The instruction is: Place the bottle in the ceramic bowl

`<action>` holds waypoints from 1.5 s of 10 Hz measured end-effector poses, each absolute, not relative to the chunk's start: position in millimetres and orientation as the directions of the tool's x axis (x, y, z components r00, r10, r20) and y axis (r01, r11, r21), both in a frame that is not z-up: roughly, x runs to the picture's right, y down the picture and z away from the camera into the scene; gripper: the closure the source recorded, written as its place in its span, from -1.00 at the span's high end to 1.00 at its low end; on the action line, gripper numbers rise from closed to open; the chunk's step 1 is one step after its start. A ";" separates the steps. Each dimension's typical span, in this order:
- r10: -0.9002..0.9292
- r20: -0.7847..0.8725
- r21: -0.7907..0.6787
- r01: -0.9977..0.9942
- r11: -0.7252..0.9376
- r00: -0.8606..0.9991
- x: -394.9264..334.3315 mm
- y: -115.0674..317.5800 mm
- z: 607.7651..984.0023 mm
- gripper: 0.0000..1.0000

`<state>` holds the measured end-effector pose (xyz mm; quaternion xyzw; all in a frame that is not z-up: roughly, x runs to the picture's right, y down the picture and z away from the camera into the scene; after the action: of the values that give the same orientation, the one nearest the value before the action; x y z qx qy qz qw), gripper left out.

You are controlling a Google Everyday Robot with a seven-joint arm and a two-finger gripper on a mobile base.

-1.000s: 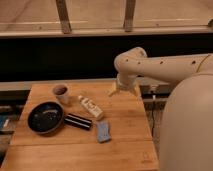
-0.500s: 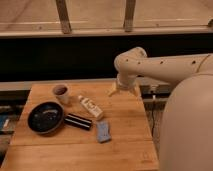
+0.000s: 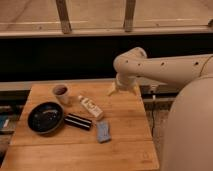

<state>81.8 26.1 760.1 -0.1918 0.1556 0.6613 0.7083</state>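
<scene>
The whitish bottle (image 3: 90, 107) with a white cap and printed label lies on its side near the middle of the wooden table (image 3: 125, 130). The dark speckled ceramic bowl (image 3: 45, 118) sits at the table's left, a short way left of the bottle. My gripper (image 3: 119, 90) hangs from the white arm above the table's far right part, to the right of the bottle and apart from it. Nothing shows in it.
A small beige cup (image 3: 61, 93) stands behind the bowl at the far left. A black cylinder (image 3: 78, 121) lies between bowl and bottle. A blue-grey sponge (image 3: 103, 131) lies in front of the bottle. My white body (image 3: 187, 130) fills the right side.
</scene>
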 end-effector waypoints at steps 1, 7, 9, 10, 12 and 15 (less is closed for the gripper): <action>0.882 -0.459 -0.095 -0.993 0.074 0.110 64.3 26.6 758.2 0.60; 0.845 -0.443 -0.231 -0.949 0.216 0.300 17.1 45.5 765.2 0.60; 0.824 -0.433 -0.287 -0.922 0.259 0.366 -9.2 49.4 772.6 0.60; 0.813 -0.426 -0.312 -0.908 0.281 0.398 -18.0 49.9 778.6 0.60; 0.787 -0.411 -0.374 -0.872 0.315 0.461 -43.1 51.1 793.2 0.60; 0.766 -0.390 -0.452 -0.831 0.325 0.512 -67.8 53.6 807.1 0.60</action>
<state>-67.8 53.6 807.1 -0.3101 0.0522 0.4914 0.8122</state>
